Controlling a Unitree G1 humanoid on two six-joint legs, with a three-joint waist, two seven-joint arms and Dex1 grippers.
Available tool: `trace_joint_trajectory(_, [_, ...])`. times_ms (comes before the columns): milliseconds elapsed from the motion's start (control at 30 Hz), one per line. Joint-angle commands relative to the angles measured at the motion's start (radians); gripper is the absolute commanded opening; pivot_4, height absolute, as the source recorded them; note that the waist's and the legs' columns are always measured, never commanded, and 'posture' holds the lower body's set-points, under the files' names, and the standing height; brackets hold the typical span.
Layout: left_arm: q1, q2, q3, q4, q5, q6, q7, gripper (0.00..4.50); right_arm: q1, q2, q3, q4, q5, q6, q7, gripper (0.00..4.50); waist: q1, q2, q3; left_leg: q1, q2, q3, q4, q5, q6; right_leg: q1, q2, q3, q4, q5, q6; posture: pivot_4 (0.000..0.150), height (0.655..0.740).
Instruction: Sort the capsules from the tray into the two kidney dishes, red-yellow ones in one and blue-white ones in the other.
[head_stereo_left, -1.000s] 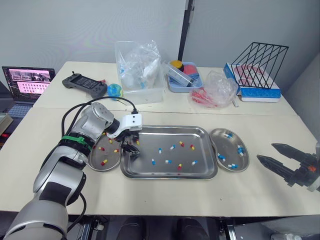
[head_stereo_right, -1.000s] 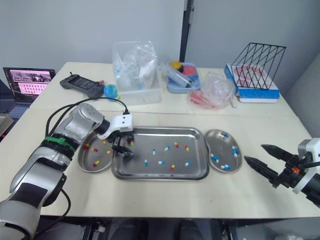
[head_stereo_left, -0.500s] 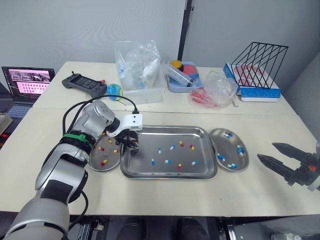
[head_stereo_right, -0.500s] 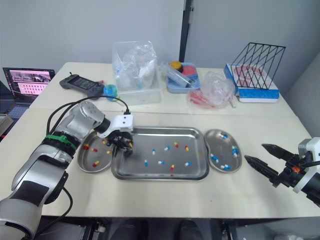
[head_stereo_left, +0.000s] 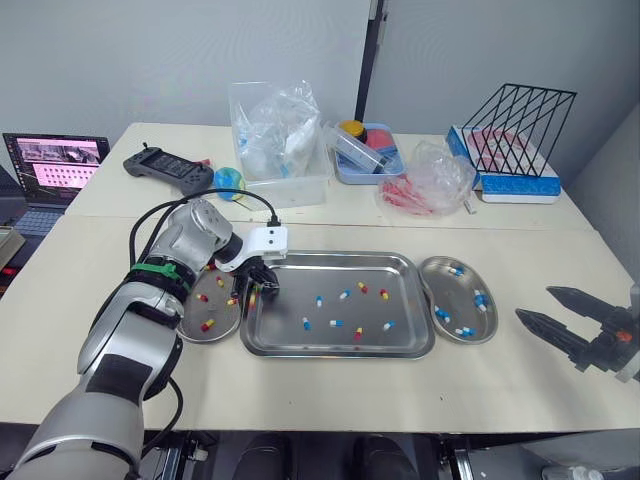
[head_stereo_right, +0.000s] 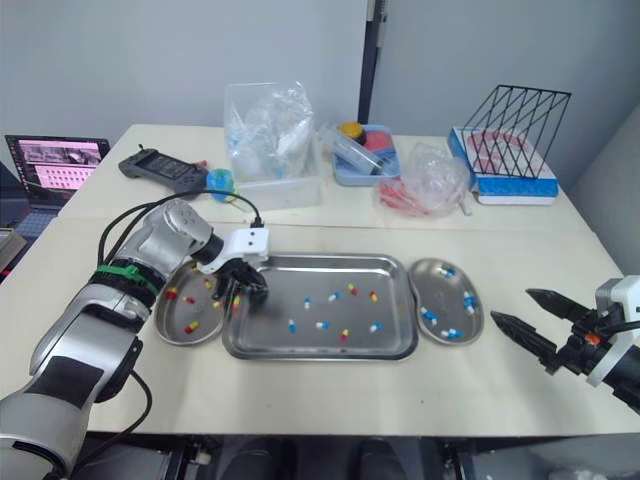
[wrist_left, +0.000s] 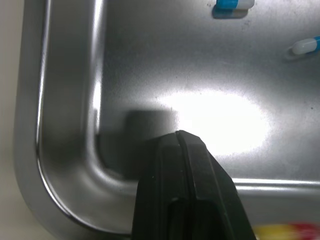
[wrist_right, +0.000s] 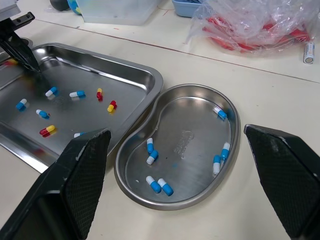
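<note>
We are holding our left jaws, clenched together, at the left end of the tray (head_stereo_left: 340, 353), beside its rim; they are not pinching a capsule. Mixed capsules (head_stereo_left: 345, 294) are lying across the tray. Red-yellow ones (head_stereo_left: 207, 324) are sitting in the left dish (head_stereo_left: 205, 340), blue-white ones (head_stereo_left: 479, 298) in the right dish (head_stereo_left: 460, 300). Our right jaws are hanging released over the counter (head_stereo_left: 330, 400), right of that dish.

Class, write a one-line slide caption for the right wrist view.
Open right gripper facing the kidney dish of blue-white capsules, tray of mixed capsules alongside.
</note>
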Motion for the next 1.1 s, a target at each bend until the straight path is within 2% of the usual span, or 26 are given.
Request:
trace_joint_trajectory(33, [-0.051,-0.016,0.03,0.023,-0.01,-0.018,-0.005,0.02,-0.005,-0.014,-0.041,-0.01,0.001,-0.017,-0.004,4.5,0.001,0.0,0.0,0.0,0.0,0.0,0.0,0.0,0.0,0.0,0.0,0.0,0.0,0.0,0.0,0.15,0.74])
trace_joint_trajectory(433, [-0.049,-0.03,0.081,-0.017,-0.054,0.024,-0.054,0.02,0.006,-0.001,-0.042,-0.023,0.007,-0.016,-0.012,4.5,0.0,0.0,0.0,-0.001,0.0,0.0,0.0,0.0,0.0,0.0,0.0,0.0,0.0,0.0,0.0,0.15,0.74])
trace_joint_trajectory(567, [-0.037,-0.021,0.103,-0.06,-0.077,0.053,-0.084,1.18,-0.003,-0.004,-0.035,-0.017,0.006,-0.016,-0.012,4.5,0.0,0.0,0.0,-0.001,0.0,0.0,0.0,0.0,0.0,0.0,0.0,0.0,0.0,0.0,0.0,0.15,0.74])
trace_joint_trajectory(867, [0.003,0.003,0.115,-0.162,-0.106,0.11,-0.097,4.24,-0.024,-0.011,-0.021,-0.008,0.006,-0.013,-0.008,4.5,-0.001,0.0,0.0,-0.001,0.0,-0.001,0.0,0.0,0.0,0.0,0.0,0.0,0.0,0.0,0.0,0.15,0.74])
trace_joint_trajectory(900, [0.006,0.006,0.116,-0.166,-0.108,0.113,-0.096,4.47,-0.025,-0.012,-0.021,-0.008,0.006,-0.012,-0.007,4.5,-0.001,0.0,0.0,-0.001,0.0,-0.001,0.0,0.0,0.0,0.0,0.0,0.0,0.0,0.0,0.0,0.15,0.74])
trace_joint_trajectory(1100, [0.027,0.023,0.124,-0.207,-0.129,0.132,-0.1,4.47,-0.03,-0.016,-0.023,-0.003,0.003,-0.008,0.002,4.5,-0.001,0.0,0.0,0.0,0.0,-0.001,0.001,0.0,0.0,0.0,0.0,0.0,0.0,0.0,0.0,0.15,0.74])
